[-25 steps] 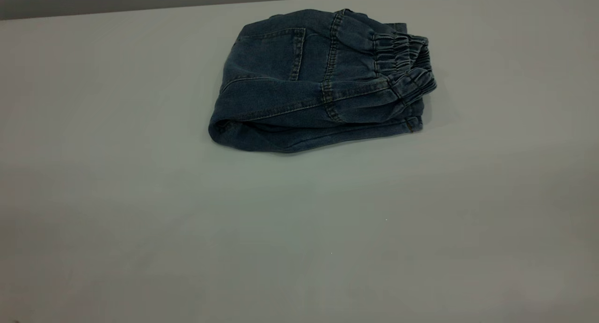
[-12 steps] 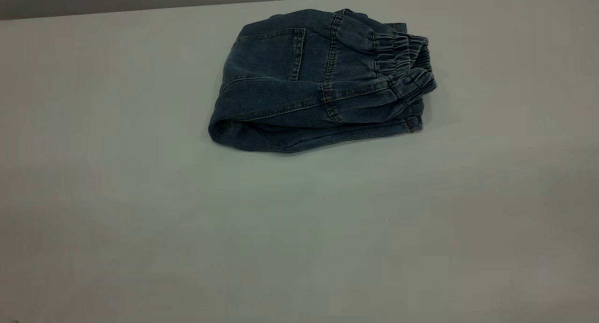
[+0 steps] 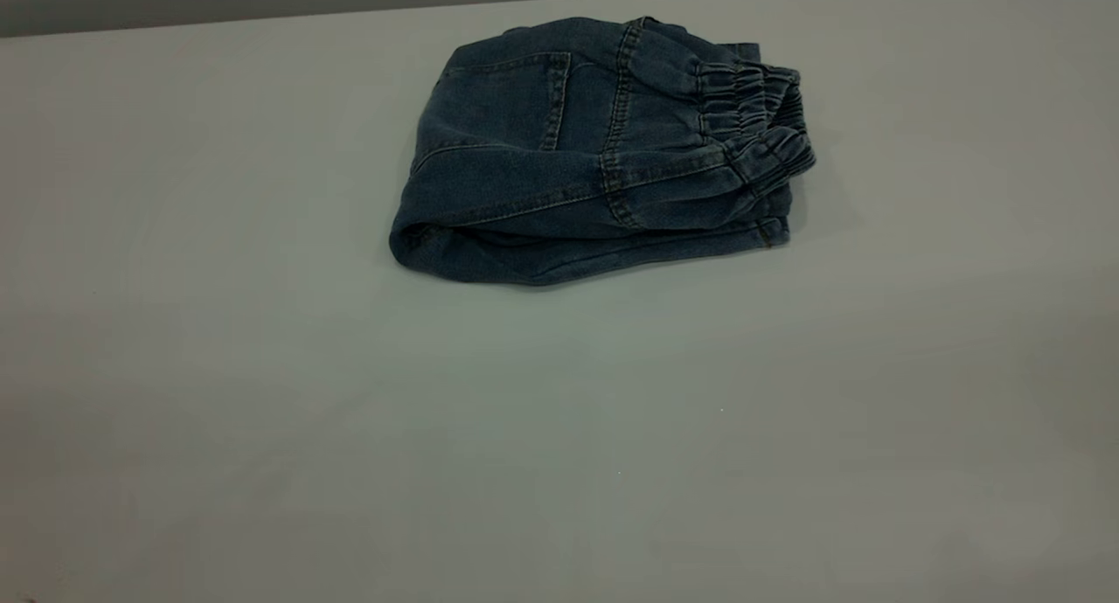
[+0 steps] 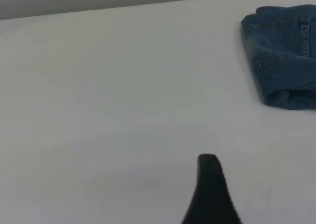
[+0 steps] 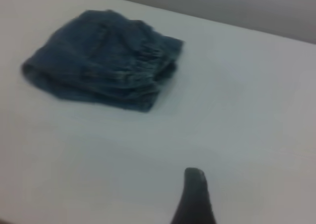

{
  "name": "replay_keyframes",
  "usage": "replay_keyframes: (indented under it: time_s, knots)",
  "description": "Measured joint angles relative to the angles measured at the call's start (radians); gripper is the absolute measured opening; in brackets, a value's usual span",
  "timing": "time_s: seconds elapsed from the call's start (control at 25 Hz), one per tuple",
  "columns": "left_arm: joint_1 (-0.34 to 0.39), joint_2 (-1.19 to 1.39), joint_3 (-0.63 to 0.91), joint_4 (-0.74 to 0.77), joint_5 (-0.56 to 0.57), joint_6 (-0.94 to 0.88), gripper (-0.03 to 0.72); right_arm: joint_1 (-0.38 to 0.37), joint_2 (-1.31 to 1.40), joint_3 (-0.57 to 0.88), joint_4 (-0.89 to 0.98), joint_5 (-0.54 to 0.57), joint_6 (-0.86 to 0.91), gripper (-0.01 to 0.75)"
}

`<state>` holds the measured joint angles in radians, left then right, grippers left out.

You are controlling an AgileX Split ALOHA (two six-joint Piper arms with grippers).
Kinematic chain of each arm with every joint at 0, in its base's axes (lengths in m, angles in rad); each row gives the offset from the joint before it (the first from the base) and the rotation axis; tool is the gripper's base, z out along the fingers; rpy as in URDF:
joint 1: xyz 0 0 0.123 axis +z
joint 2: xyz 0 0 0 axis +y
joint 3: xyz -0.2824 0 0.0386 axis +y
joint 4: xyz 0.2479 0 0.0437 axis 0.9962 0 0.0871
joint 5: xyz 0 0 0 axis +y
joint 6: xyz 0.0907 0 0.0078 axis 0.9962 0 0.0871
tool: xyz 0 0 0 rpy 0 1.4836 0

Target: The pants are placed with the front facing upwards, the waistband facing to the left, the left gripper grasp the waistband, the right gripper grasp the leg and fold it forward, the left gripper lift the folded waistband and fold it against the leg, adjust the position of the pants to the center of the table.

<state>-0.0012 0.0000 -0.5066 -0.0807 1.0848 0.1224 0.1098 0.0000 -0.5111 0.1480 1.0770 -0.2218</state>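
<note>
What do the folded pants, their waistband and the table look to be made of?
The pants: blue denim, woven, matte, with tan seam stitching. The waistband: same denim, finely gathered, likely elastic. The table: smooth matte white surface, perhaps laminate; material unclear.

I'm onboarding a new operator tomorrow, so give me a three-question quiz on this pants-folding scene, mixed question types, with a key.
1. True or false: the pants lie folded into a compact bundle on the table.
2. In the exterior view, the waistband is at the bundle's: A) left end B) right end C) hidden underneath.
3. Fill in: neither gripper touches the ____.

Key: 1 true; 2 B; 3 pants. Only one finger of the left gripper and of the right gripper shows, both well away from the denim.
</note>
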Motion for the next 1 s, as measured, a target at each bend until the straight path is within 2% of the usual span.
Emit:
replay_keyframes:
  time_s: [0.28,1.0]
  knots:
    - [0.0,0.0,0.0,0.0,0.0,0.0,0.456,0.001,0.0,0.002,-0.081,-0.011,0.119,0.475]
    - [0.0,0.0,0.0,0.0,0.0,0.0,0.456,0.013,0.0,0.003,-0.148,-0.013,0.206,0.475]
